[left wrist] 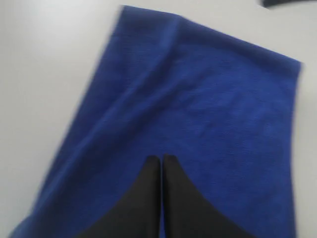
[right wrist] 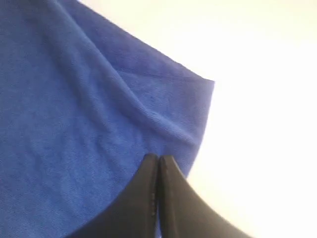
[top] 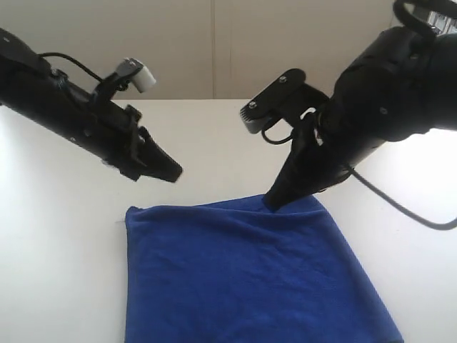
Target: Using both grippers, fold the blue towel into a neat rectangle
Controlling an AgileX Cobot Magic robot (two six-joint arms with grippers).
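The towel [top: 250, 279] lies spread on the tabletop [top: 57, 250]. My left tool [top: 173, 171] hangs shut and empty; my right tool [top: 274, 203], shut too, hovers above the towel. I'd open both, pinch matching corners, lift evenly.

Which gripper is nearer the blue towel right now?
Right. The right gripper, shut, hovers above the blue towel; the left gripper, shut, hangs in the air, apart from the towel's corner.

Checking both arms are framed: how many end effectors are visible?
2: left end effector hovering over the blue towel; right end effector hovering over it too.
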